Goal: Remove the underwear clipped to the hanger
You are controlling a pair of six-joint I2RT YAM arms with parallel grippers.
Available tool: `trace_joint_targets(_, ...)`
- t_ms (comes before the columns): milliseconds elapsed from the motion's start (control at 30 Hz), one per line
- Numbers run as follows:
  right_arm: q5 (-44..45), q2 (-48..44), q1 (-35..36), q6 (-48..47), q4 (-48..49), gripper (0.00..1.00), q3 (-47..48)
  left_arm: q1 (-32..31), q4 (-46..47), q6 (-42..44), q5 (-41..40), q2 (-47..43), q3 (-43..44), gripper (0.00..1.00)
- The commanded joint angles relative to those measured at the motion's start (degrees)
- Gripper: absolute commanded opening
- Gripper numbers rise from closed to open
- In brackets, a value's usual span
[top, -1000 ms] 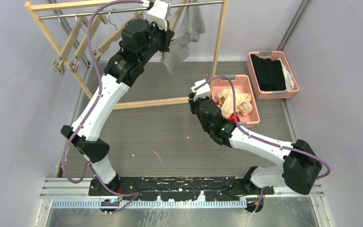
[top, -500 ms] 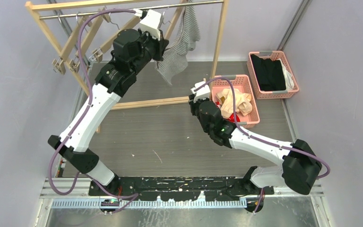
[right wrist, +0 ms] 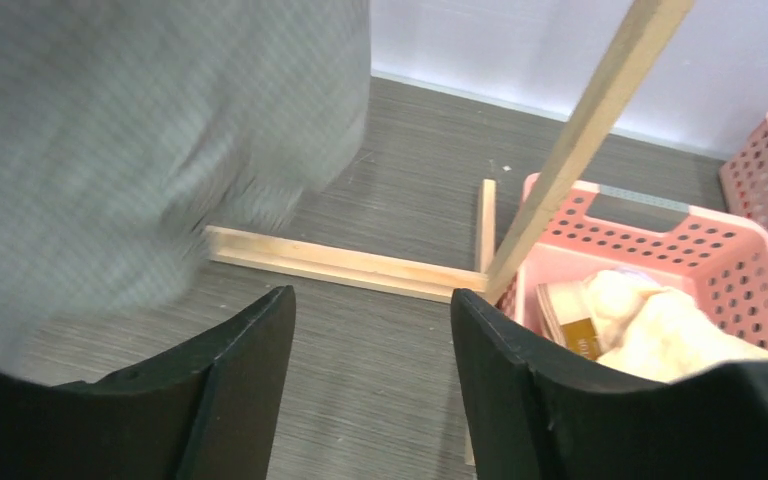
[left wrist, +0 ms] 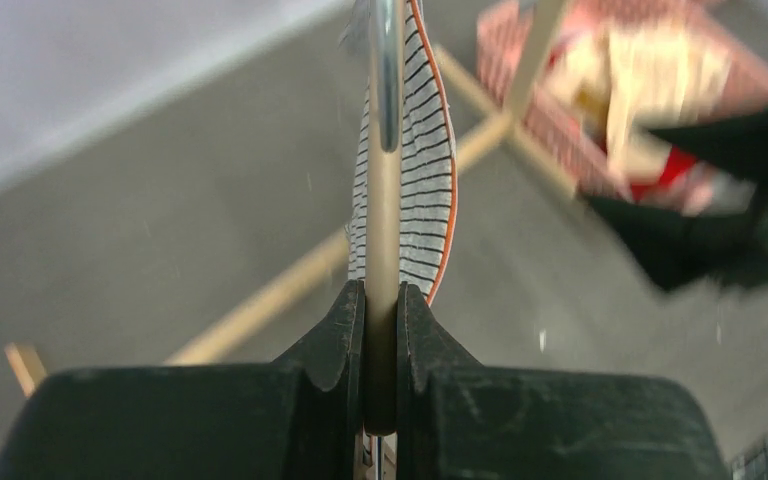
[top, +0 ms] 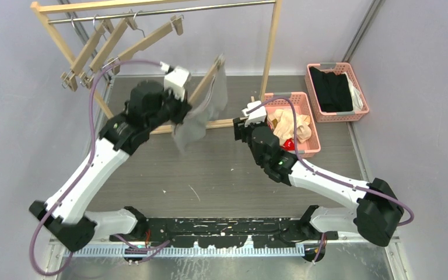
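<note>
- Our left gripper (left wrist: pixel 381 325) is clamped shut on the wooden hanger (left wrist: pixel 383 210). It holds the hanger off the rack (top: pixel 151 10), near the middle of the top view.
- The striped shorts (left wrist: pixel 428 170) hang along the hanger. They seem to be pinned by the metal clip (left wrist: pixel 388 60) at the top of the left wrist view.
- Our right gripper (right wrist: pixel 370 310) is spread and empty, low in the centre of its view. The shorts fill the upper left there, and the basket (right wrist: pixel 650 240) sits at the right.
- The beige shorts (top: pixel 291 123) and red shorts (top: pixel 289 144) already lie in that basket, right of centre in the top view.
- We judge the step in hand to be presenting the hanger to the right gripper so it can pull the shorts free.
- To do it well, we should hold the hanger steady and take a full fold of cloth just under a clip, not the loose hem. Then we pull straight out of the clip's mouth.
- The cloth looks blurred and is probably swinging, so we should let it settle before closing.
</note>
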Motion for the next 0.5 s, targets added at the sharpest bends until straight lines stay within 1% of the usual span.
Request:
trace_joint_targets(0,-0.72,-4.1,-2.5,-0.15,2.05,0.73,-0.66,0.27,-4.64,-1.68,2.23,-14.07,-13.97,0.0)
trace_joint_targets(67,-3.64,-5.07,-5.3,0.42,0.0,0.87,-0.75,0.27,-5.57,-1.34,4.38,-19.65,-19.67,0.0)
trace_joint_targets(133,-10.2,-6.41,-10.13,2.55,-2.59,0.92,-0.7,0.29,-6.1,-1.21,8.31,-24.71,-22.93,0.0)
trace_joint_targets(200,-24.23,-8.0,-17.05,5.33,-3.78,0.94,-1.46,0.3,-6.24,-0.79,12.53,-28.63,-24.29,0.0)
trace_joint_targets(267,-37.73,-9.33,-23.61,7.4,-2.86,0.93,-2.82,0.28,-7.28,-0.43,15.23,-30.92,-23.97,0.0)
trace_joint_targets(333,-49.26,-10.29,-27.96,8.26,-1.14,0.93,-3.79,0.29,-8.57,0.13,18.16,-31.48,-23.24,0.0)
trace_joint_targets(400,-57.47,-11.06,-29.75,7.82,-1.14,0.94,-3.78,0.27,-9.49,0.85,21.78,-31.2,-23.15,0.0)
trace_joint_targets(467,-62.98,-11.61,-30.12,6.82,-2.36,0.93,-2.94,0.27,-10.13,1.4,25.73,-30.31,-23.66,0.0)
